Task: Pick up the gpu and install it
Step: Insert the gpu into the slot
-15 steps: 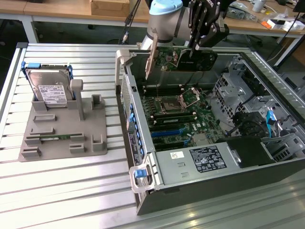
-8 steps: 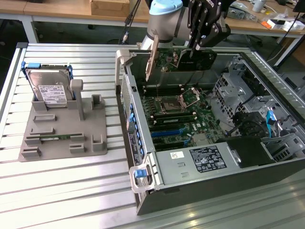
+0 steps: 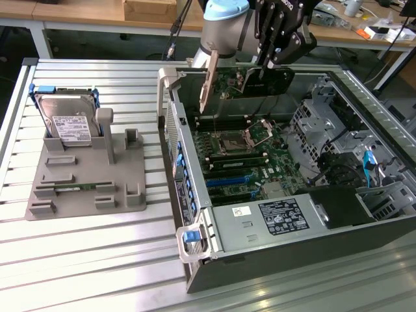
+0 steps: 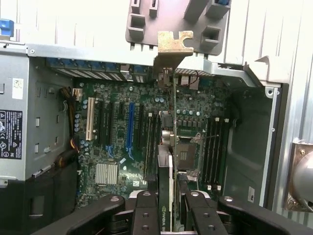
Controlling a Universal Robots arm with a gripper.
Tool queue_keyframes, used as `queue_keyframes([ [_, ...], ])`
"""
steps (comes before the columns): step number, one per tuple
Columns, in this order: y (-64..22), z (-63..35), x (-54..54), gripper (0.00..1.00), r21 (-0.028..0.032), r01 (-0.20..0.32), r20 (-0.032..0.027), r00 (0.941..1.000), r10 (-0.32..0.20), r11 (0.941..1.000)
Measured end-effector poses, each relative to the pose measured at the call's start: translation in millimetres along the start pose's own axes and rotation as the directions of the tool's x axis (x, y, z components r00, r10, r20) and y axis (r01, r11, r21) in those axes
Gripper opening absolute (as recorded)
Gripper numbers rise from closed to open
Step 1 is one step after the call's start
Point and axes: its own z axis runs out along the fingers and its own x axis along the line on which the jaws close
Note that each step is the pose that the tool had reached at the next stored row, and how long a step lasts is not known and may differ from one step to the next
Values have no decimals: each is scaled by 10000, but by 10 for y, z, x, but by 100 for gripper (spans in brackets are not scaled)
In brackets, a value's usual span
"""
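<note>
Above the open computer case (image 3: 195,195), toward its far end in the exterior view, the gripper (image 3: 276,55) holds the gpu (image 3: 250,81) edge-on in the air, clear of the motherboard (image 3: 244,153) below it. Its black fingers (image 3: 268,39) stand partly closed and are clamped on the card's upper edge, one set on each face; the wrist view confirms this, with the fingers (image 4: 146,210) flanking the card (image 4: 166,161), which runs away from the camera as a thin vertical strip. The card's metal bracket (image 3: 209,81) hangs at the end nearer the exterior view's left, close beside the case's rear wall, and appears in the wrist view as a notched tan tab (image 4: 174,43) over the case rim. Whether the card's lower edge touches any slot cannot be told; from the exterior view a gap seems to remain. The arm's upper body is cut off by the frame edge. In the wrist view the long slots (image 4: 129,125) lie to one side of the card, not under it, and the processor socket (image 4: 187,152) is partly hidden behind it. On the slatted table (image 3: 84,260), well apart at the exterior view's left, a grey holder tray (image 3: 88,175) carries a hard drive (image 3: 68,120) standing tilted in its cradle. A thin green stick (image 3: 75,187) lies low in the tray, hard to make out. The power supply (image 3: 273,218) sits at the case's near end, its label too small to read.
</note>
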Motion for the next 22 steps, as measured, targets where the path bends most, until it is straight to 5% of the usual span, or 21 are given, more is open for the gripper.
queue_keyframes([
  [5,0,0,0,26,-14,523,0,9986,-523,9986],
  [13,-6,10,1,26,-14,524,0,9986,-524,9986],
  [22,-110,129,31,26,0,-138,-20,9999,138,9999],
])
